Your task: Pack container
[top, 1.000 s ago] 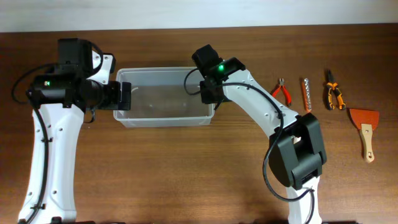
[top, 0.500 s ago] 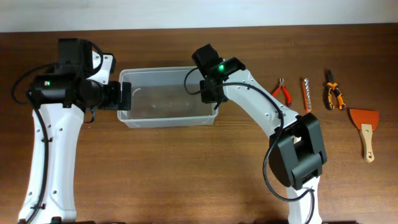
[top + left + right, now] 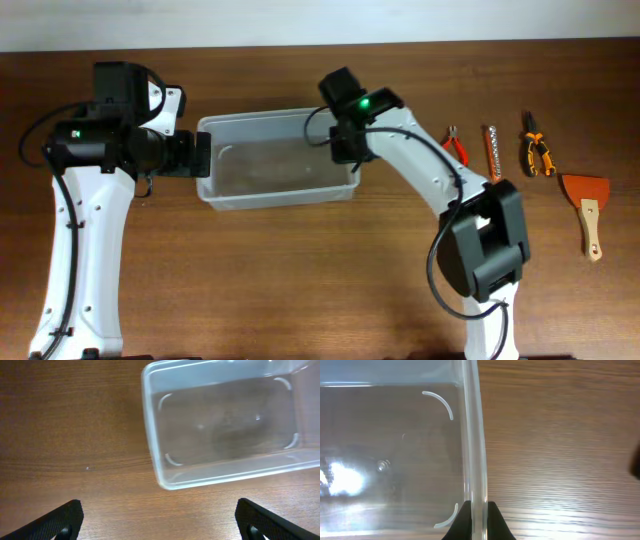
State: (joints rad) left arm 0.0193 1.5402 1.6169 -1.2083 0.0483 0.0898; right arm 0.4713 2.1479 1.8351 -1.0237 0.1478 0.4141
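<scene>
The container (image 3: 270, 165), a large clear bin with a rim and rounded corners, stands empty on the wooden table (image 3: 300, 280) at about 11 o'clock from the table's middle, a little askew, with the wood grain showing through its floor. The right gripper (image 3: 348, 150) is at the bin's 3 o'clock end. In the right wrist view its claw (image 3: 479, 522) is nearly shut, and the two dark fingertips (image 3: 465, 519) pinch the thin end wall of the bin (image 3: 472, 435) between them, one inside and one outside. The left gripper (image 3: 203, 155) is at the bin's 9 o'clock end, spread wide with nothing in it. In the left wrist view its claw (image 3: 160, 520) shows only as two black tips at 7 and 5 o'clock, and the bin's near corner (image 3: 161, 482) lies just ahead of them, apart from both. At 2 to 3 o'clock on the table, well apart from the bin, lie red-handled pliers (image 3: 454, 146), a thin orange rod (image 3: 491, 150) too small to identify, orange-and-black pliers (image 3: 537, 146) and a scraper (image 3: 587, 210) with an orange blade and a pale handle. From overhead the right wrist body hides its own fingers. The left wrist view cuts off the bin's far end, and a dark shape (image 3: 635, 462) at 3 o'clock in the right wrist view is cropped beyond telling.
</scene>
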